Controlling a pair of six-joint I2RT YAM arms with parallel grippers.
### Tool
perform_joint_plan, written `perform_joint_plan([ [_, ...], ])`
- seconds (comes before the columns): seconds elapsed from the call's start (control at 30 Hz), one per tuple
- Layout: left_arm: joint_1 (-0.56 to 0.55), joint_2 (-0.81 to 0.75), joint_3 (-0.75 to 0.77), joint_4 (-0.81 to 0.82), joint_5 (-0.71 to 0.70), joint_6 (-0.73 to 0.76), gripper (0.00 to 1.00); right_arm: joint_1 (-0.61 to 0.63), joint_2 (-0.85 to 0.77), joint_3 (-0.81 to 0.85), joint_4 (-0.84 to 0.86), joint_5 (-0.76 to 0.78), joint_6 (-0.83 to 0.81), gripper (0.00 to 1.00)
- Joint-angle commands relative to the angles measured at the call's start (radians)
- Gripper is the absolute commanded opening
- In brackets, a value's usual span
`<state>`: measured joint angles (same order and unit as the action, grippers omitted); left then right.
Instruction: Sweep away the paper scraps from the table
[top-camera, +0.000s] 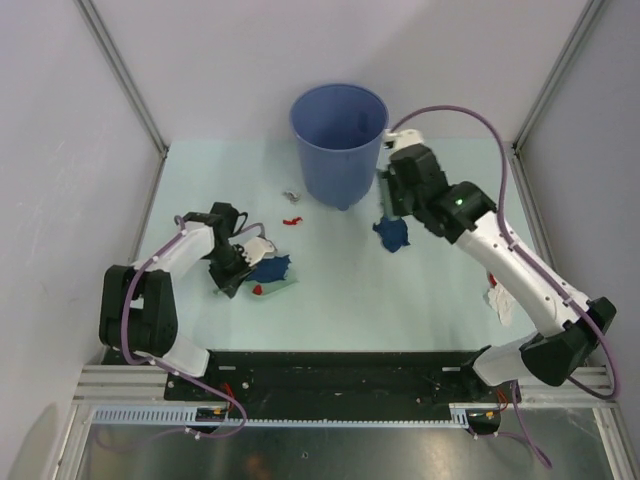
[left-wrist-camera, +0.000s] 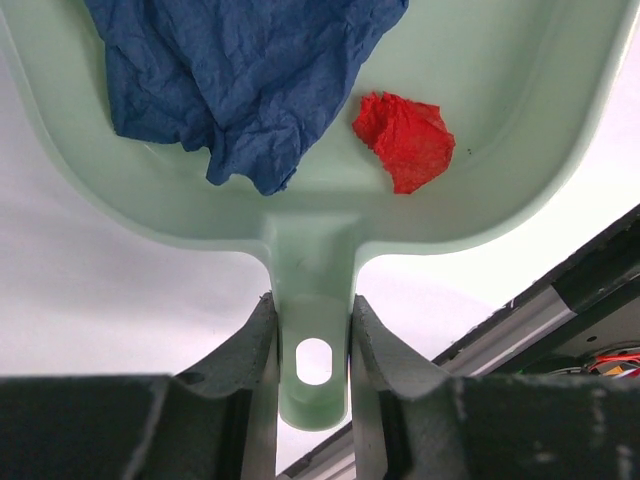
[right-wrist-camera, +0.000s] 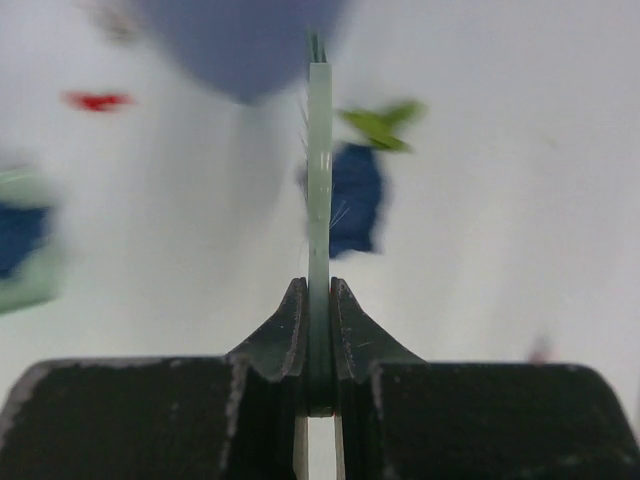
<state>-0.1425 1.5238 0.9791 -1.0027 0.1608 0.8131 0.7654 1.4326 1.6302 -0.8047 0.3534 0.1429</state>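
paper scraps: several are lying loose on the counter (top-camera: 400, 310). A dark blue scrap (top-camera: 392, 234) is sitting just in front of the bucket (top-camera: 338, 140), a small red scrap (top-camera: 293, 219) and a grey bit (top-camera: 291, 194) are lying to the bucket's left, and a white scrap (top-camera: 497, 300) is lying way off right beside the right arm.
green scrap (right-wrist-camera: 380, 122): it's showing up blurry in the right wrist view, just past the dark blue one.
already collected: a big crumpled blue piece (left-wrist-camera: 250, 80) and a red wad (left-wrist-camera: 405, 140) are sitting inside the dustpan (left-wrist-camera: 480, 215).
dustpan position: it's lying low on the left side of the counter with its mouth facing the middle, I'm guessing so loose bits can get pushed straight in.
left gripper (left-wrist-camera: 312, 310): it's clamping the dustpan's handle between both fingers, only partly closed because the handle is filling the gap. The hanging hole is peeking out between them.
right gripper (right-wrist-camera: 318, 300): it's pinching hard on a thin pale-green brush (right-wrist-camera: 319, 150), seen edge-on with a few bristles sticking out.
brush position: it's held tilted, high above the counter. It looks like it's lining up to drag the dark blue scrap toward the pan.
bucket: it's standing upright at the back, probably waiting for the pan to get dumped.
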Motion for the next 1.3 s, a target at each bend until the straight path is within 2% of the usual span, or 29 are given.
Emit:
perform_joint_plan([
  [0.0,-0.057,-0.022,0.053,0.006,0.045,-0.017,0.0,-0.237,-0.008,-0.13,-0.012,0.165,-0.066,0.0],
  [0.1,-0.115,0.012,0.093,0.007,0.043,-0.04,0.0,-0.377,0.044,-0.171,0.059,0.177,-0.135,0.0],
  [0.23,-0.202,0.068,0.151,0.012,0.036,-0.071,0.0,-0.41,0.182,-0.176,0.131,0.092,-0.215,0.0],
  [0.37,-0.258,0.131,0.211,0.016,0.02,-0.091,0.0,-0.333,0.265,-0.188,0.179,0.065,-0.279,0.0],
  [0.47,-0.284,0.173,0.242,0.018,0.008,-0.098,0.0,-0.249,0.316,-0.188,0.129,0.082,-0.298,0.0],
  [0.57,-0.296,0.202,0.265,0.016,0.008,-0.101,0.0,-0.181,0.333,-0.19,0.056,0.02,-0.252,0.0],
  [0.73,-0.312,0.236,0.279,0.016,0.008,-0.1,0.0,-0.042,0.286,-0.182,0.027,-0.16,-0.148,0.0],
  [0.8,-0.321,0.254,0.283,0.016,0.005,-0.098,0.0,0.003,0.249,-0.171,0.065,-0.283,-0.086,0.0],
  [0.9,-0.331,0.277,0.297,0.016,-0.004,-0.104,0.0,0.04,0.209,-0.145,0.11,-0.375,0.016,0.0],
  [1.0,-0.333,0.288,0.314,0.016,-0.013,-0.106,0.0,0.095,0.163,-0.135,0.147,-0.396,0.001,0.0],
  [1.13,-0.332,0.277,0.328,0.016,-0.009,-0.109,0.0,0.123,0.1,-0.099,0.095,-0.378,-0.002,0.0],
  [1.27,-0.332,0.262,0.328,0.018,0.023,-0.117,0.0,0.124,0.051,-0.057,0.01,-0.193,-0.002,0.0],
])
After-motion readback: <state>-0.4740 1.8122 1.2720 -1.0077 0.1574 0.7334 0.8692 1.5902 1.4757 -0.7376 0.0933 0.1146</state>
